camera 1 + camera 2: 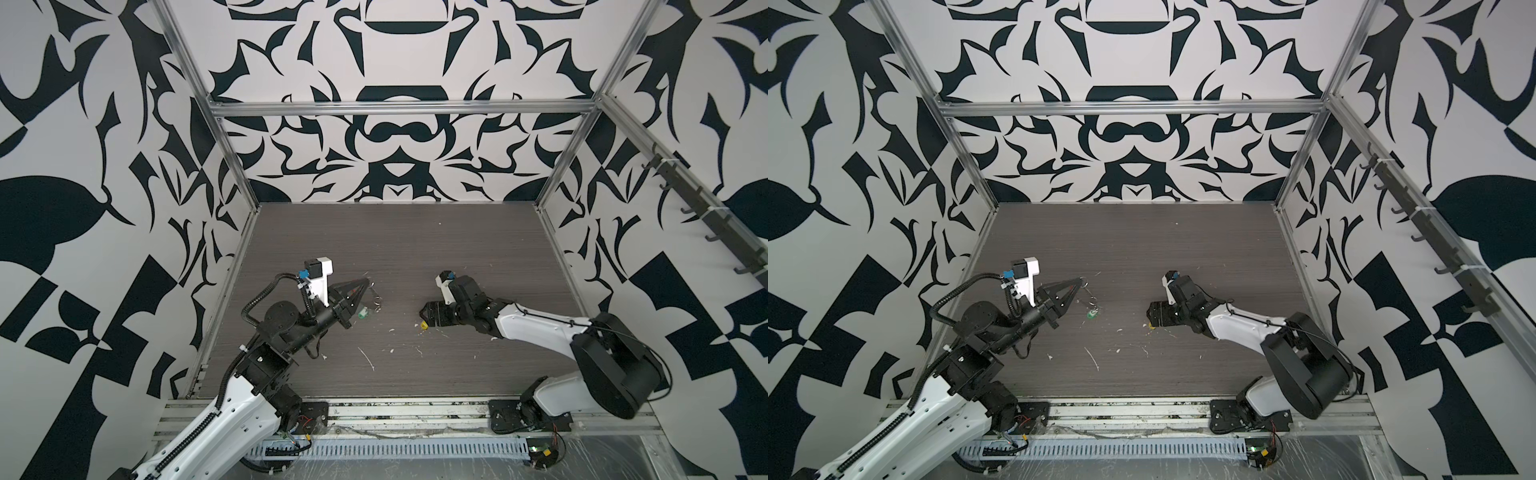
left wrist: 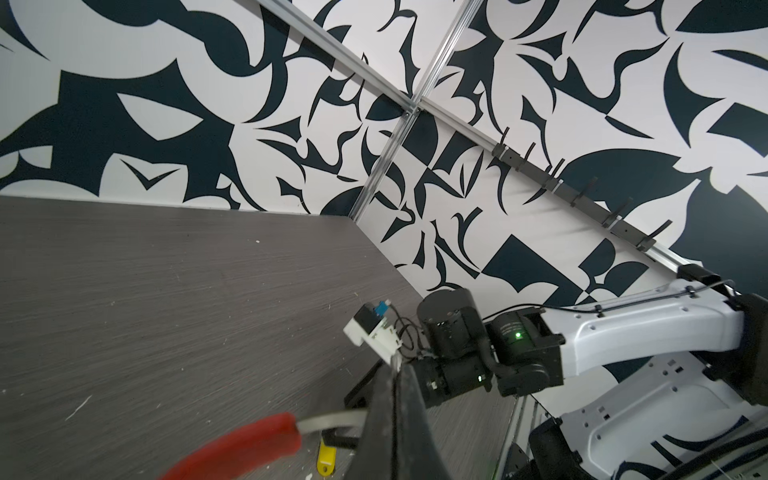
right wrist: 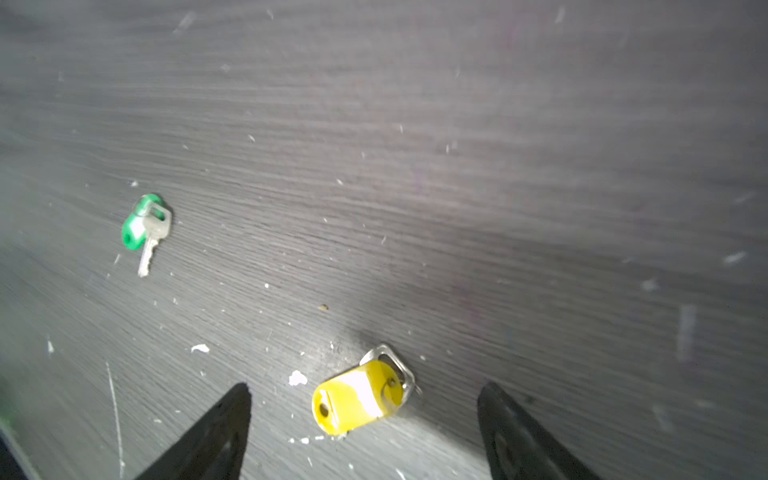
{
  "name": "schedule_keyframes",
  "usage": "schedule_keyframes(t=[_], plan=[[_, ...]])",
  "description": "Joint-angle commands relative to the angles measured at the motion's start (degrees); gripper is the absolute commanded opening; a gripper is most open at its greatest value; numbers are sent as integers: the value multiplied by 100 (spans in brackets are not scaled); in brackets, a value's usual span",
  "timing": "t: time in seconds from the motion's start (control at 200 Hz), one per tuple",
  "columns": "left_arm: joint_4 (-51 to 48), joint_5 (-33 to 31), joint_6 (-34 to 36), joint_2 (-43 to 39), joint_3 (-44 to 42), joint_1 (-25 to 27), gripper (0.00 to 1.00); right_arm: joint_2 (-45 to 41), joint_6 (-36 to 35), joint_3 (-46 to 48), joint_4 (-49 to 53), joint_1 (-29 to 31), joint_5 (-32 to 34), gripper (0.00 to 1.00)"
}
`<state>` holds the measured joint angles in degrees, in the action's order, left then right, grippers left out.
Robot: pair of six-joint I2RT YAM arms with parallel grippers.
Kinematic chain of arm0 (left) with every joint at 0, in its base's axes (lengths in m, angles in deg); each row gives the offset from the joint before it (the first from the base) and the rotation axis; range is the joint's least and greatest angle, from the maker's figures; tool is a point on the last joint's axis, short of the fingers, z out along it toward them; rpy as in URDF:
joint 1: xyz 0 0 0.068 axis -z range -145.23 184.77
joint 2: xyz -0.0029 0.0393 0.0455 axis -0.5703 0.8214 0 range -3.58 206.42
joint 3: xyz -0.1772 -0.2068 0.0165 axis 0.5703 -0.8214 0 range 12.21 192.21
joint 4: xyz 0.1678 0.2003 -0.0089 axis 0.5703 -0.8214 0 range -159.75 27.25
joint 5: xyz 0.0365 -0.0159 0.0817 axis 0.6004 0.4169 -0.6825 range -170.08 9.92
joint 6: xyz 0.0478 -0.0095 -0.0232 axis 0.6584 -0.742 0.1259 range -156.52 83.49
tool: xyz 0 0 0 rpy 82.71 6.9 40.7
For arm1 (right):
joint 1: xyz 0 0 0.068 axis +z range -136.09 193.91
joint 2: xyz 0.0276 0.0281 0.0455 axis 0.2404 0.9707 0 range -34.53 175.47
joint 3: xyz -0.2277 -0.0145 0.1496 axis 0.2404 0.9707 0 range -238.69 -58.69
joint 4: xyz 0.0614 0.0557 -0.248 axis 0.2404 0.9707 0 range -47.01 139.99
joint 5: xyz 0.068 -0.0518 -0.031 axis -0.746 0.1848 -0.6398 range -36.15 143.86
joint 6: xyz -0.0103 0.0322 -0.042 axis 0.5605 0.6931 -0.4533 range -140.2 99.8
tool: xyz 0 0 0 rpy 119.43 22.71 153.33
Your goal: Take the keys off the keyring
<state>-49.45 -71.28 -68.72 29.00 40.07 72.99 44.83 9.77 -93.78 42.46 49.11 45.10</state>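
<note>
Left tool: clamping the thin keyring.
Right tool: hanging open over the yellow key.
Grip: I'm judging it light, slick; favouring its plastic head.

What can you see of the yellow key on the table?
The yellow key has a rounded, glossy yellow plastic head with a hole at one end and a small silvery metal part at the other. It lies flat on the dark wood-grain table, between the spread fingertips of the right pincer, which do not touch it.
</note>
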Motion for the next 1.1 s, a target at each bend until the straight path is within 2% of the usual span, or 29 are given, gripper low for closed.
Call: schedule_keyframes(t=[0.0, 0.05, 0.18, 0.32, 0.5, 0.705, 0.945, 1.095], plan=[[-149, 67, -93, 28, 123, -25, 0, -799, -80, -48, -45, -11, 587, 95], [-197, 86, -106, 108, 130, -25, 0, -1115, -126, -55, 49, -7, 845, 99], [-234, 189, -234, 401, 76, -25, 0, -1726, -285, -75, 266, -13, 1266, 99], [-317, 368, -331, 853, 44, -25, 0, -2017, -386, -41, 416, -12, 1362, 99], [-289, 700, -371, 1508, 82, -25, 0, -2121, -344, 85, 392, -9, 1410, 99], [-513, 701, -551, 2381, 239, -18, 0, -2230, -364, 178, 398, -8, 1485, 99], [-346, 702, -717, 2986, 347, -17, 0, -2341, -433, 235, 410, -13, 1534, 99], [-107, 597, -832, 3631, 598, -21, 0, -2387, -440, 275, 370, -5, 1552, 99]])
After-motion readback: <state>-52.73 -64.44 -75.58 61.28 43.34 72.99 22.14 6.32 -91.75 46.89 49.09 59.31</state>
